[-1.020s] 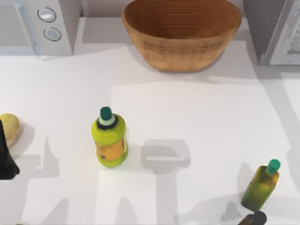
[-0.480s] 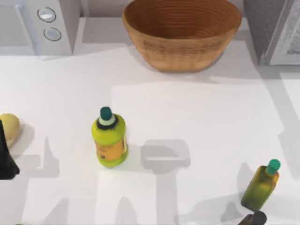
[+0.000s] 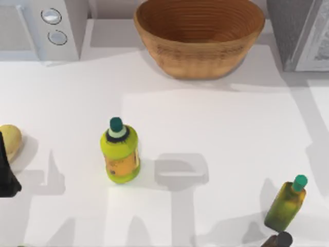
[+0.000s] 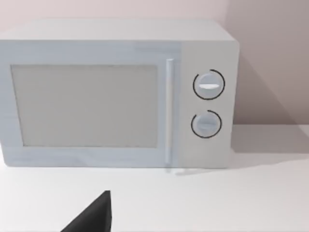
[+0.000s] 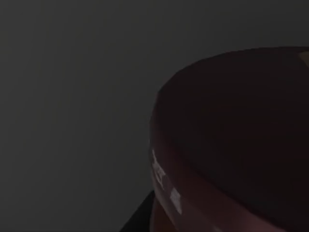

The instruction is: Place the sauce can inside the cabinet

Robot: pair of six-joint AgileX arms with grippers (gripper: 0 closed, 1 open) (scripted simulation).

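Note:
The cabinet (image 3: 292,31), grey and speckled with a pale framed door panel (image 3: 318,43), stands at the table's back right corner and is cut off by the edge of the top view. The sauce can is hidden. The right wrist view is dark. My left arm (image 3: 6,177) is parked at the table's left edge. One black finger (image 4: 94,215) shows in the left wrist view, which faces a white microwave (image 4: 120,96).
A wicker basket (image 3: 199,38) sits at the back centre and the microwave (image 3: 43,28) at the back left. A lime-green bottle (image 3: 120,152) stands mid-table and an olive bottle (image 3: 286,205) at the front right. Below the olive bottle lies an unidentifiable dark rounded object (image 3: 280,240). A yellow object (image 3: 10,140) rests far left.
A grey shadow still lies over the table near its right edge. The bottles, basket and left arm have not moved.

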